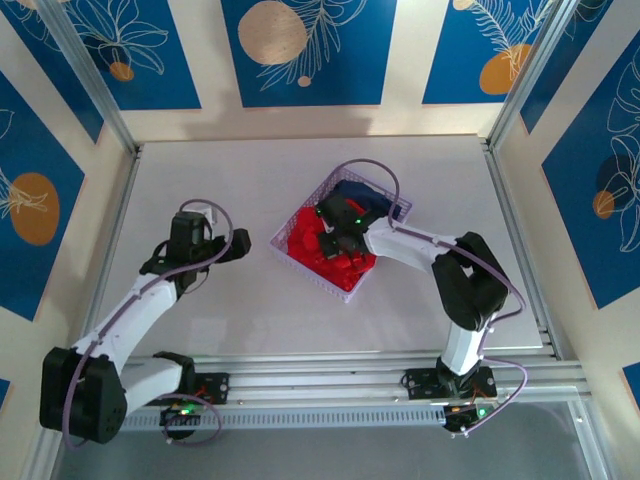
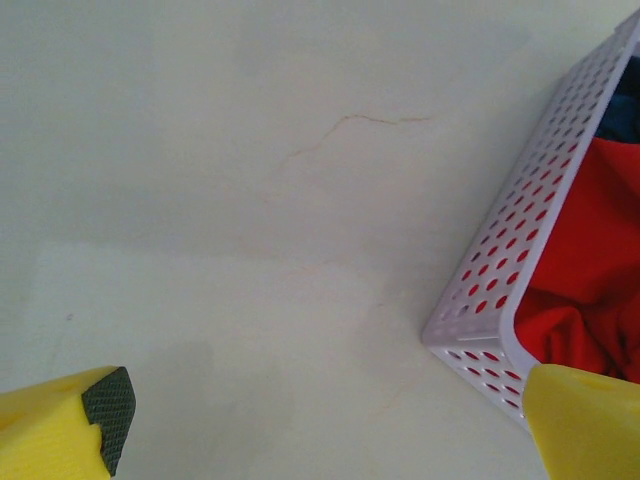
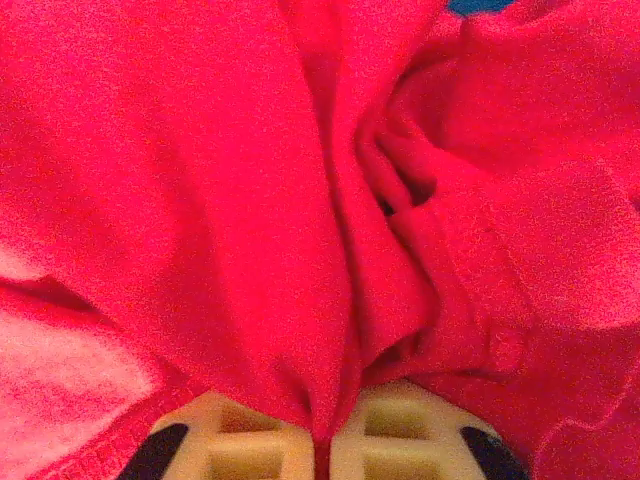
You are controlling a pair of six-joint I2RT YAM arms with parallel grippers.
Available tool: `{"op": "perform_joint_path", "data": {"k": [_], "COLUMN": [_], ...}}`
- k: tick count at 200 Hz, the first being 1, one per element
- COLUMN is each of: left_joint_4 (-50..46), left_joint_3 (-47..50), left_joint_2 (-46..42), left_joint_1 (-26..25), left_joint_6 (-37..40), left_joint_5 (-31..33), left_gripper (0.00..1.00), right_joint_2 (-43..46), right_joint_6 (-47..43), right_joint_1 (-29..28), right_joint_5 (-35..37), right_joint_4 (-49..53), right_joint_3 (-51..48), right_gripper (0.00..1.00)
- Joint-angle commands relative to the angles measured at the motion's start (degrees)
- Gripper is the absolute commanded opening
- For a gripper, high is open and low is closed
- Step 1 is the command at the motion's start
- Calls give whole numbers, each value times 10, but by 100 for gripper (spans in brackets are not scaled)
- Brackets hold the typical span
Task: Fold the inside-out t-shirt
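Here, t-shirt (image 1: 308, 240) bunched in basket (image 2: 500, 290), apparently pinched by right tool (image 3: 322, 437)

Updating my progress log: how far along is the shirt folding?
Done: nothing folded; the t-shirt lies crumpled in the basket. In hand: right gripper shut on its cloth; left gripper open over the table. Left: lift out, spread, fold.

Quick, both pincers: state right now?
Left pincer: open, empty, beside the basket.
Right pincer: shut on the t-shirt inside the basket.
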State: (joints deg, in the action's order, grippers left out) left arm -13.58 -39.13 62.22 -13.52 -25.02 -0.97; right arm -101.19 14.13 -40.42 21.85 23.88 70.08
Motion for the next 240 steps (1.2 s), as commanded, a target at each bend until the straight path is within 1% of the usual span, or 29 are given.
{"op": "perform_joint_path", "data": {"k": [1,11,34,46,65,92,102,116,131,161,172,184,192,196,205,209,210,215,220,228,240], "left_joint_4": [-30,-38,-50,-63,-90,-135,-151,-155,-171,-212,-224,-230,-228,-224,-216,-212,-211,-206,-200,-188,-167], "left_joint_3": [3,4,1,-11,-39,-80,-88,-92,-102,-133,-146,-159,-165,-166,-166,-165,-164,-162,-158,-148,-131], "left_joint_2": [-36,-53,-93,-103,-109,-120,-131,-156,-176,-200,-204,-207,-207,-206,-203,-201,-201,-198,-196,-194,-192], "left_joint_1": [-1,0,11,25,45,78,107,158,208,272,283,286,285,285,285,285,285,284,284,283,277], "left_joint_6": [-8,-16,-36,-46,-62,-96,-119,-142,-156,-144,-131,-113,-102,-96,-86,-84,-83,-81,-79,-77,-77], "left_joint_5": [58,79,116,119,119,136,135,106,89,112,127,134,123,113,83,69,66,48,27,-7,-58], "left_gripper": [100,100,100,100,100,100,100,100,100,100,100,100,100,100,100,100,100,100,100,100,100], "right_joint_2": [97,152,251,273,269,214,185,148,104,12,-28,-75,-103,-115,-132,-135,-135,-135,-129,-114,-78], "right_joint_6": [-37,-39,-1,19,26,31,41,57,64,98,110,110,105,102,91,86,86,76,68,53,36], "right_joint_1": [1,4,9,1,-24,-50,-53,-55,-64,-71,-73,-76,-77,-76,-73,-70,-70,-66,-62,-56,-47], "right_joint_5": [-5,-37,-155,-196,-218,-230,-233,-252,-252,-266,-278,-278,-275,-273,-266,-263,-263,-254,-242,-222,-188], "right_joint_4": [3,-20,-120,-180,-229,-253,-258,-264,-270,-268,-261,-220,-181,-162,-121,-106,-106,-85,-69,-53,-42], "right_joint_3": [23,19,11,13,49,124,151,190,229,297,317,349,368,375,381,380,380,373,364,337,279], "right_gripper": [0,0,0,0,0,0,0,0,0,0,0,0,9,17,41,47,47,54,63,70,75]}}
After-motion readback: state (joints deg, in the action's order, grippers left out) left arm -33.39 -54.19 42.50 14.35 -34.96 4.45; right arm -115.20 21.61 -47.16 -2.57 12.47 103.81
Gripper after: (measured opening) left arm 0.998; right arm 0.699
